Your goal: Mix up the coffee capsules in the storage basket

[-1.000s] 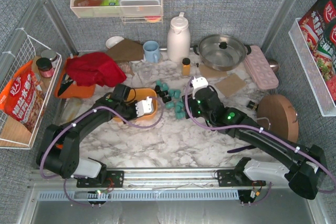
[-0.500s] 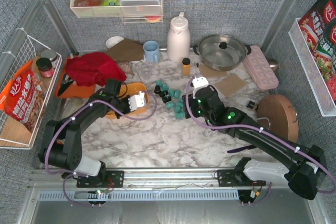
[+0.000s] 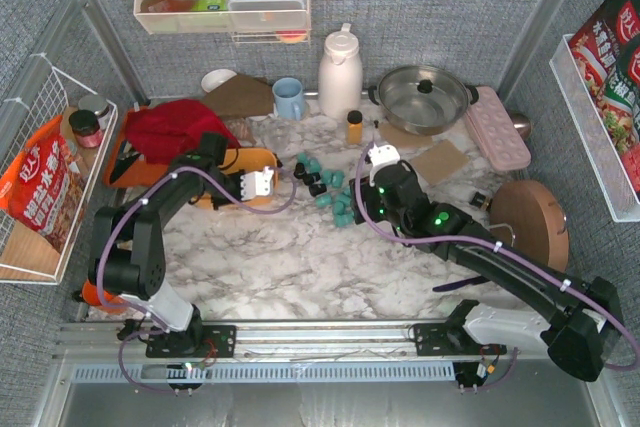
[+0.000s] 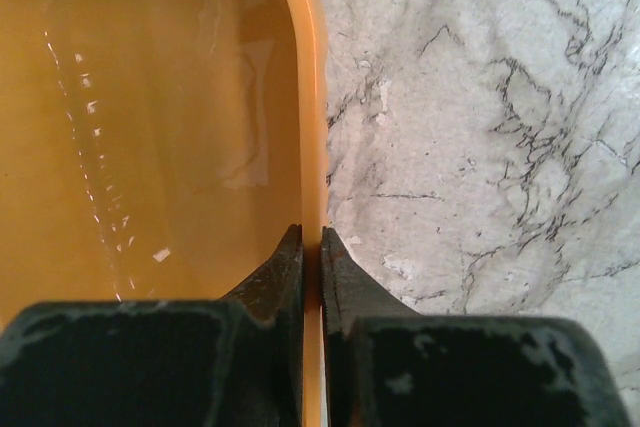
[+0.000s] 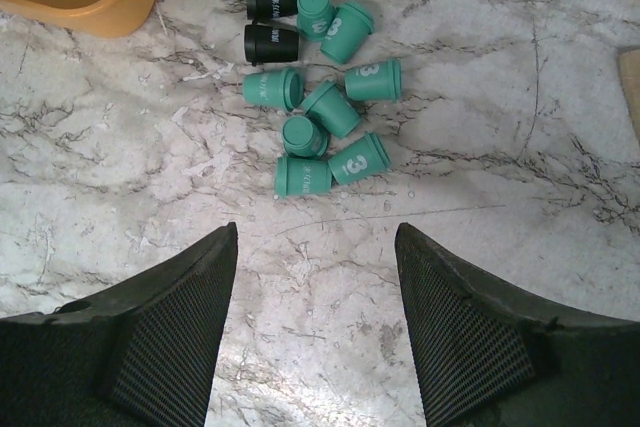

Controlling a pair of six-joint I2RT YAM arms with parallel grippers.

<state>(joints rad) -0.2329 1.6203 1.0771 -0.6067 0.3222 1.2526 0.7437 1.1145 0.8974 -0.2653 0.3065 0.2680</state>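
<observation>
The orange storage basket [image 3: 243,161] sits left of centre, and the part of its inside that shows [image 4: 150,127] is empty. My left gripper [image 3: 262,183] is shut on the basket's front rim [image 4: 311,242], one finger inside and one outside. The coffee capsules [image 3: 325,188], mostly teal with a few black, lie loose on the marble to the right of the basket. In the right wrist view the teal capsules [image 5: 318,107] and black capsules [image 5: 272,42] lie just ahead of my right gripper [image 5: 315,232], which is open and empty. The right gripper [image 3: 362,203] sits beside the pile's right edge.
An amber bottle [image 3: 354,127], a white thermos [image 3: 340,72], a blue mug [image 3: 288,97] and a steel pot [image 3: 425,97] stand behind. A red cloth [image 3: 180,132] lies on an orange board [image 3: 140,169] at left. A round wooden board [image 3: 528,222] is at right.
My left gripper has pulled the basket left and back, away from the capsules. The right arm has hardly moved.
</observation>
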